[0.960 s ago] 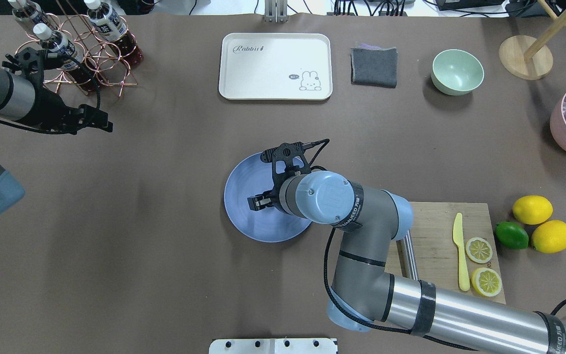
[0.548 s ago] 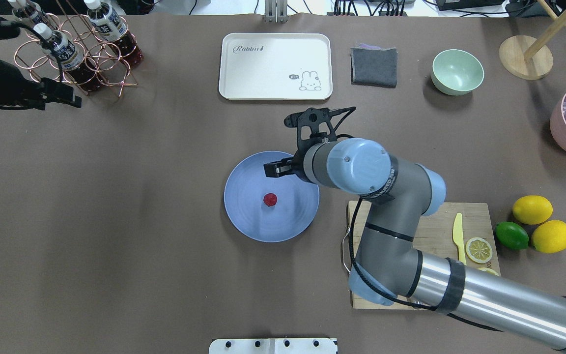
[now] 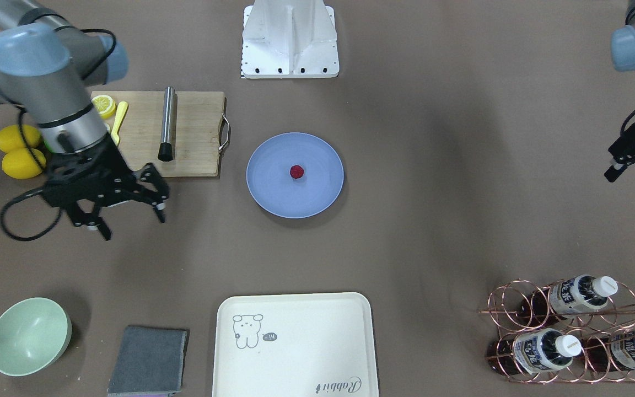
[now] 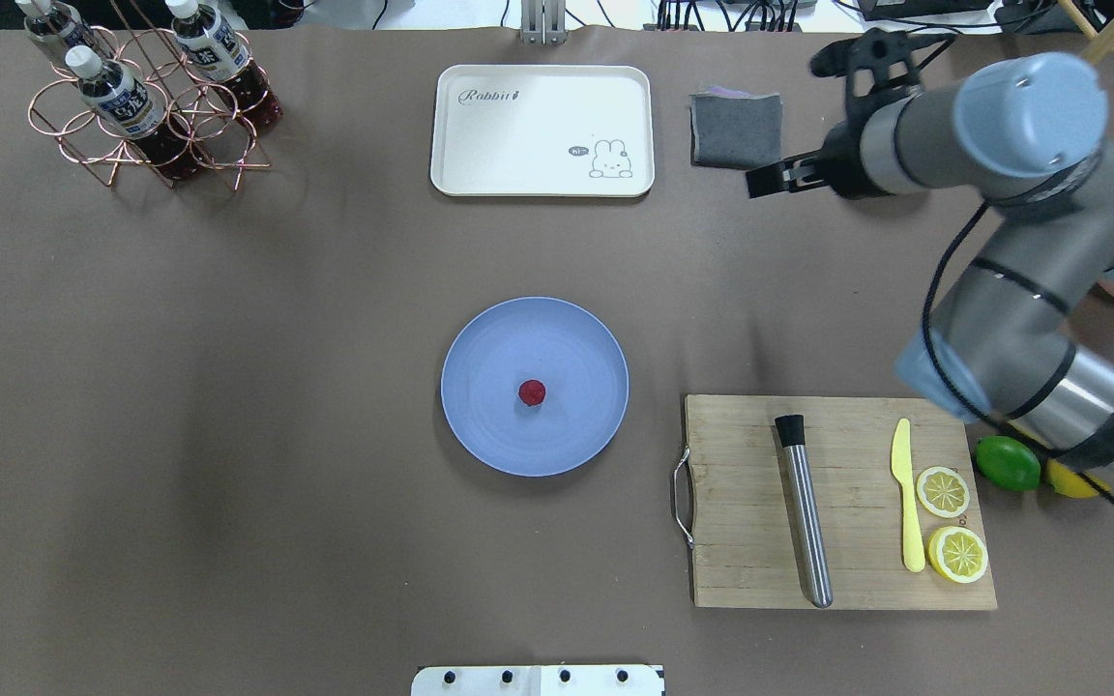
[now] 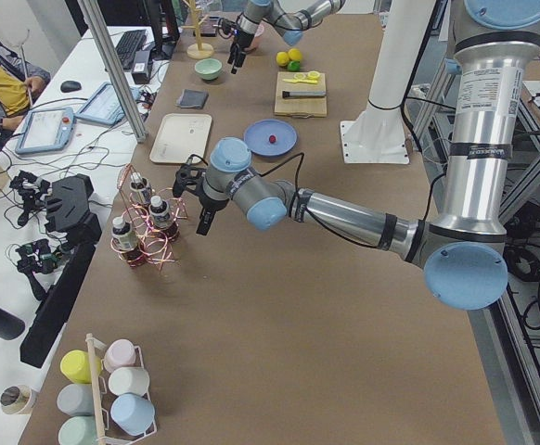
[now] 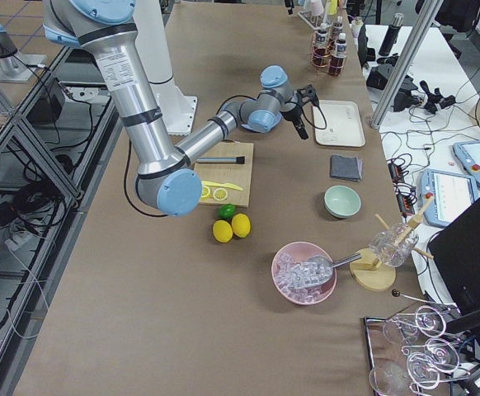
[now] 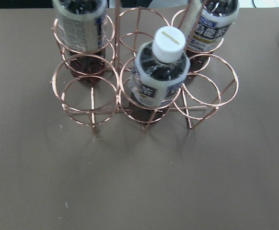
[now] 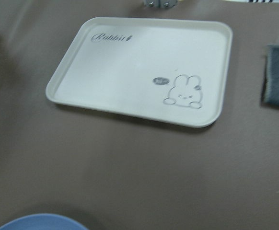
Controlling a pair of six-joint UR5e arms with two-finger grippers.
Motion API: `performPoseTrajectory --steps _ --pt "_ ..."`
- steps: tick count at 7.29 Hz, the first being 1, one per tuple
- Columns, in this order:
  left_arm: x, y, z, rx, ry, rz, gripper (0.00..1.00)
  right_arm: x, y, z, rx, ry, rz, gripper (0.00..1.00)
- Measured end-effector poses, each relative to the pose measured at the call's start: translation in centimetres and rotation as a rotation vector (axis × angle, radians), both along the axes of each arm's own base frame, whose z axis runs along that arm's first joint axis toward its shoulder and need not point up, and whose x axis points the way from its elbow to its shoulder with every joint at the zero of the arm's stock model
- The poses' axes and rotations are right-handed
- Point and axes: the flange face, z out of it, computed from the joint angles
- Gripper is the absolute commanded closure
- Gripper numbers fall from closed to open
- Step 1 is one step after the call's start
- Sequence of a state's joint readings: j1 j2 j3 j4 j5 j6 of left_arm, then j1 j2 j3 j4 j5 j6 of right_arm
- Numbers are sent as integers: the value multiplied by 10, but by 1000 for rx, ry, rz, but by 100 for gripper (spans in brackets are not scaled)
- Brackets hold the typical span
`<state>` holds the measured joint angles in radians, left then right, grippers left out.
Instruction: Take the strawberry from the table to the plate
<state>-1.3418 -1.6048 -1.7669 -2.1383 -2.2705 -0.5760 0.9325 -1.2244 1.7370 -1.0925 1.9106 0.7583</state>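
The small dark-red strawberry [image 4: 532,391] [image 3: 296,171] lies alone near the middle of the blue-grey plate [image 4: 489,425] [image 3: 273,187] at the centre of the brown table [image 4: 277,435]. My right gripper [image 3: 130,220] [image 4: 775,179] hangs open and empty, well away from the plate, above the table near the grey cloth. My left gripper [image 3: 634,176] [image 5: 196,199] is open and empty at the far left, beside the bottle rack. In the right wrist view only the plate's rim [image 8: 39,223] shows at the bottom edge.
A cream tray [image 4: 542,130], a grey cloth [image 4: 737,130] and a mint bowl [image 4: 900,141] line the far side. The cutting board [image 4: 741,503] holds a steel rod, a yellow knife and lemon slices. Lemons and a lime [image 4: 1007,462] lie beside it. A copper bottle rack [image 4: 146,97] stands far left.
My right gripper left the strawberry on the plate and swung away to the far right. My left arm drew back toward the view's left edge.
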Motion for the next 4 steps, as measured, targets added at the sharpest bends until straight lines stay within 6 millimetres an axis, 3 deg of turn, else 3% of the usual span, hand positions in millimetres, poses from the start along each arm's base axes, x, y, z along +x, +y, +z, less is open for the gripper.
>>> performPoseTrajectory --steps 2,4 --pt "-54 10 25 17 -44 -15 3 139 -25 91 -96 17 -31 0" --pt "-74 15 40 -10 -70 -15 3 276 -13 192 -179 4 -16 0"
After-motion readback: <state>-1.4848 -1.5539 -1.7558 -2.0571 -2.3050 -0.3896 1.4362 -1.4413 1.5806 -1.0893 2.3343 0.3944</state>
